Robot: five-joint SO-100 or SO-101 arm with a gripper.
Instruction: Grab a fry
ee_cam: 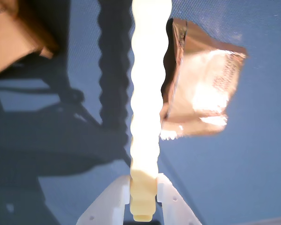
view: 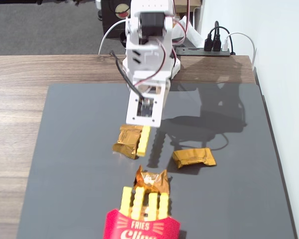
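Note:
My white gripper (view: 145, 125) is shut on a yellow crinkle-cut fry (view: 143, 140) and holds it above the dark grey mat (view: 74, 149). In the wrist view the fry (ee_cam: 147, 93) runs straight up from between my gripper's (ee_cam: 143, 187) two white fingers (ee_cam: 113, 202), which press on its lower end. A red fries box (view: 139, 227) with several yellow fries (view: 138, 201) standing in it sits at the mat's front edge, well below the gripper in the fixed view.
Three gold foil wrappers lie on the mat: one (view: 128, 141) under the held fry, also in the wrist view (ee_cam: 201, 93), one (view: 193, 157) to the right, one (view: 152, 180) behind the box. A wooden table (view: 15, 109) surrounds the mat. A power strip (view: 217, 47) lies at the back.

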